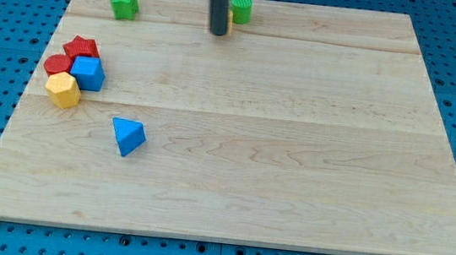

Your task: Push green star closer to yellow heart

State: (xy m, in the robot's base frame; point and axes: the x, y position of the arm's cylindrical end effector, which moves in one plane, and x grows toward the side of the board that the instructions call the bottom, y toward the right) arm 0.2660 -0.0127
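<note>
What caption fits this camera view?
My tip beside the green cylinder, far right of the green star.

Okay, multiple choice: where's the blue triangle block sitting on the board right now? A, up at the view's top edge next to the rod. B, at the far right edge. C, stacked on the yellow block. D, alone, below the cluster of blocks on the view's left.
D: the blue triangle block lies by itself on the wooden board, below and slightly right of the cluster of red star, red round block, blue cube and yellow block.
</note>
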